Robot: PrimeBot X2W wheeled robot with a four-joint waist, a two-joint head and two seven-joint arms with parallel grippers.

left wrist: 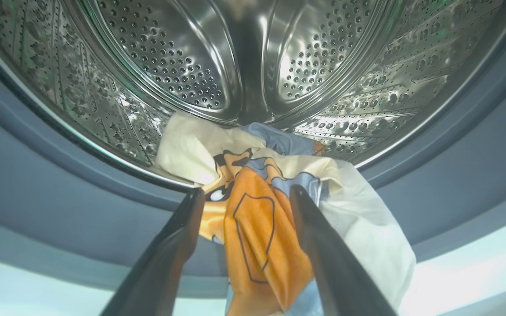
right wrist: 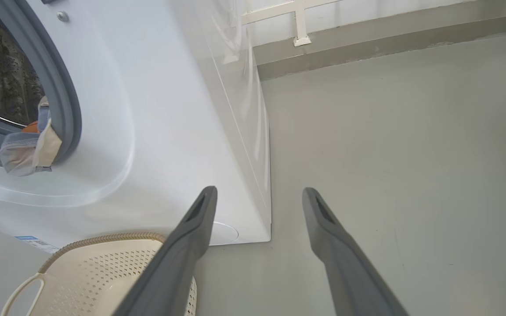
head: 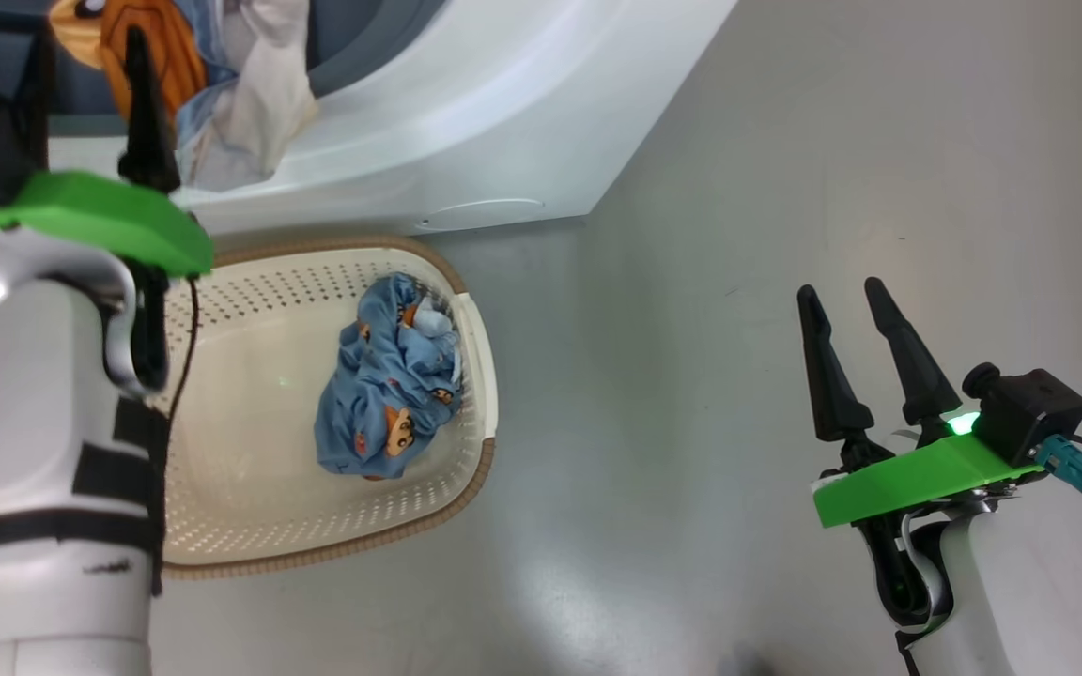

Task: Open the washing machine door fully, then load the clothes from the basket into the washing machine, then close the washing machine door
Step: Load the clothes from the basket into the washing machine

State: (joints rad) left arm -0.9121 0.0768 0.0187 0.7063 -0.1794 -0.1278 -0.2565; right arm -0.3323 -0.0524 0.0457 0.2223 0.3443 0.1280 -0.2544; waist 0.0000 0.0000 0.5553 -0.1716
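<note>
On the grey floor (head: 691, 394) stands the washing machine (head: 466, 113), and the basket (head: 483, 376) sits just before its front. One blue printed garment (head: 386, 385) lies inside the basket. A cream and orange garment (left wrist: 253, 228) hangs over the grey gasket (left wrist: 59, 197), partly in the steel drum (left wrist: 182, 66). The left gripper (left wrist: 247, 192) is spread wide, one finger on each side of this garment, not pinching it. The right gripper (head: 839, 289) is also spread wide and empty, above the floor right of the basket.
</note>
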